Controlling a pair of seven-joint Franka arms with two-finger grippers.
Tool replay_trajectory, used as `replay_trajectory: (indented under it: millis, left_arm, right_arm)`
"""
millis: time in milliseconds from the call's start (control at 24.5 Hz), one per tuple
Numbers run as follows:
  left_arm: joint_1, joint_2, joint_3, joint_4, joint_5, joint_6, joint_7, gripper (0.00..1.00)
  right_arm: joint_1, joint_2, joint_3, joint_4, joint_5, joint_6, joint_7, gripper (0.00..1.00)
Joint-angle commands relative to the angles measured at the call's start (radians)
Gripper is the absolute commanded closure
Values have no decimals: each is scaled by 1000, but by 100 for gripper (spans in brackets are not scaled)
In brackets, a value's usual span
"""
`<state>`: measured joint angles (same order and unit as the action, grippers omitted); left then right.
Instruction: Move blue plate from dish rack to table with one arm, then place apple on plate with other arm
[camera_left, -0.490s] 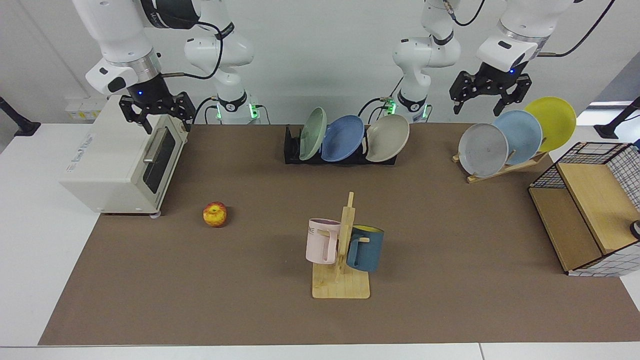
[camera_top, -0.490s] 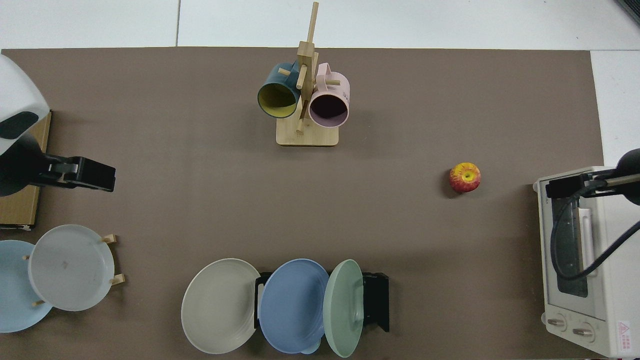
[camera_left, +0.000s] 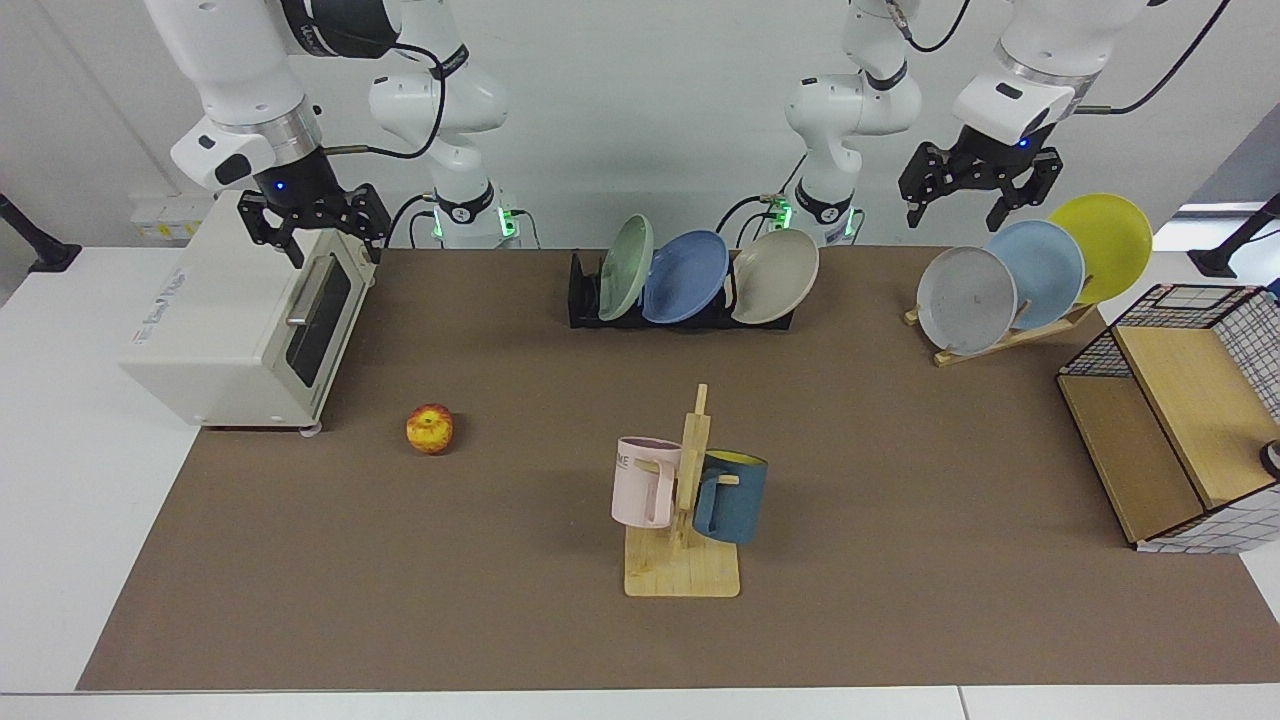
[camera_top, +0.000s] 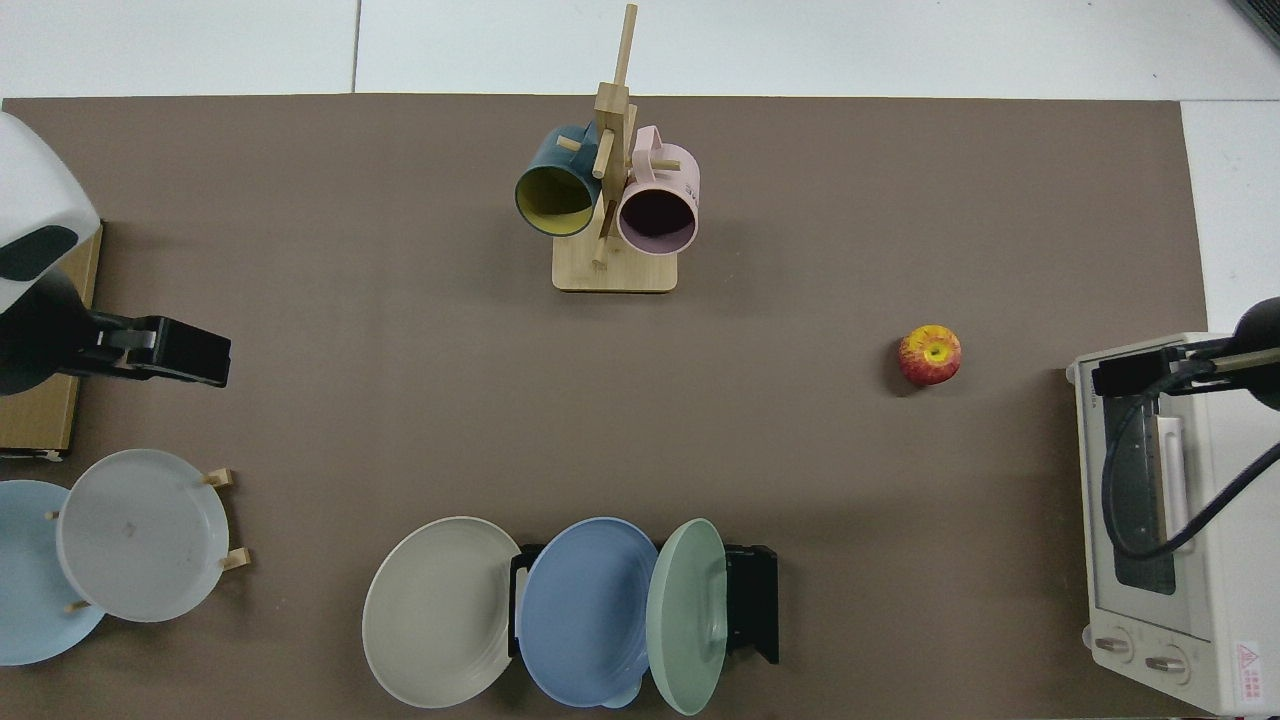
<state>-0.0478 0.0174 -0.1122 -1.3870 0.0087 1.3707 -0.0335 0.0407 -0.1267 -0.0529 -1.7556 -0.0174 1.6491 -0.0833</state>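
Blue plate (camera_left: 685, 276) is standing on edge in the black rack (camera_left: 583, 295), between a green plate (camera_left: 626, 267) and a beige plate (camera_left: 774, 276); nothing is touching it.

You are seeing little change since half a second ago: the left gripper (camera_left: 968, 205) is holding still above the wooden rack's plates (camera_left: 1000, 290), fingers spread, empty. Likely the first reach is only starting.

Right gripper (camera_left: 312, 230) is waiting open over the toaster oven (camera_left: 215, 335), unmoved.

Apple (camera_left: 430, 428) is sitting on the mat (camera_left: 900, 480), near the oven, well apart from the plate.

Mat is offering bare room between rack and mug stand (camera_left: 683, 520). White wall behind.
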Motion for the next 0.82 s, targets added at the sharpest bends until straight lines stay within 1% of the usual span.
replay_trajectory:
  millis: [0,122,245,408,612,776]
  left_arm:
    - [-11,-17,6,-15,14,-12,-8,0]
    - [-11,-19,6,-17,14,-12,-9,0]
    - [-12,-20,6,-18,14,-10,-14,0]
    - [-12,-22,6,-21,14,-10,-13,0]
    - [-12,-45,5,-59,13,2,-13,0]
    - [-15,-65,3,-90,7,7,-11,0]
  right_arm:
    - [-19,5,8,8,4,9,-9,0]
    - [-25,5,5,8,-2,8,-10,0]
    - [-36,-1,-7,7,-13,-25,-9,0]
    - [-71,-21,-4,7,-13,-38,-12,0]
    - [-70,-30,-1,-10,-10,-14,-9,0]
    - [-64,-19,-1,-30,-4,32,-6,0]
